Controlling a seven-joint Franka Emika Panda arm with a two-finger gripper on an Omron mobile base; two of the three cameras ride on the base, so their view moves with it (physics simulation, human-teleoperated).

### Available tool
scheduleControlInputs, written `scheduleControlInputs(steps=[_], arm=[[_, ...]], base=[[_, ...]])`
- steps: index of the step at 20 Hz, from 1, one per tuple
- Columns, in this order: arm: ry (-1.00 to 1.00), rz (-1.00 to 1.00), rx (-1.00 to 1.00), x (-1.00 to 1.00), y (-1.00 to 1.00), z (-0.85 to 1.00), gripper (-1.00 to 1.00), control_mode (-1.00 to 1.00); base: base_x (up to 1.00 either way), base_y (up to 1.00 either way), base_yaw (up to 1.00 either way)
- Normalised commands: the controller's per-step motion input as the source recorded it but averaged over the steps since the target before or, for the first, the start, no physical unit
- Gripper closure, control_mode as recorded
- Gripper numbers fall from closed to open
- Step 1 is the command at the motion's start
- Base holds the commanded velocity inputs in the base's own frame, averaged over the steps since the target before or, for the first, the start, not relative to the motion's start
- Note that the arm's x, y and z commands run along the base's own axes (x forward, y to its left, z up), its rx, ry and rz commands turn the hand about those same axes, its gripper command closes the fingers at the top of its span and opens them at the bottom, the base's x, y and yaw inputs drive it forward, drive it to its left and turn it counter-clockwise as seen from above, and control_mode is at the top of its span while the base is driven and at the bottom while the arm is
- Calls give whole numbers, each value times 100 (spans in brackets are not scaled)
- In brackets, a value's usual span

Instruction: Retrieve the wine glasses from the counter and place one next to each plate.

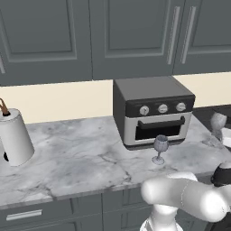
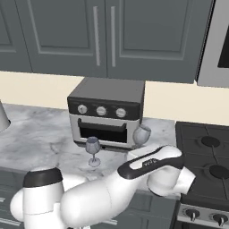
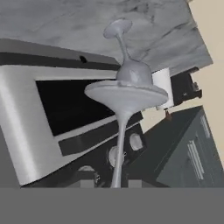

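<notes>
So there's two wine glasses on the go here. One glass [image 1: 160, 149] stands upright on the marble surface [image 1: 81, 158], just in front of the toaster oven [image 1: 153, 110], a bit right of its middle. The other glass [image 2: 142, 134] is up off the surface, tilted, at the oven's right front corner, between the oven and the black stove [image 2: 205, 156]. In the hand view the robot's fingers [image 3: 110, 184] are clamped on the thin stem of that second glass, whose flat round foot [image 3: 126, 94] sits big and close in front of the lens. Past it, the standing glass shows with the oven door behind. Off at the left end of the surface there's a paper towel roll [image 1: 16, 137].
</notes>
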Motion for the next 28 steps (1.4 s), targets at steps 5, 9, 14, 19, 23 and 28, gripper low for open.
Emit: scheduleControlInputs(steps=[5,9,14,19,23,28], arm=[[-15,0,-16,-54,42,75,100,-100],[-25,-1,-28,-61,43,53,100,-100],[-17,-3,-14,-47,56,38,100,-100],[-14,0,0,-27,69,27,100,-100],[-24,3,-6,-41,85,20,100,-100],[0,0,0,0,0,0,100,100]], base=[[0,0,0],[0,0,0],[0,0,0],[0,0,0],[0,0,0],[-46,100,11]])
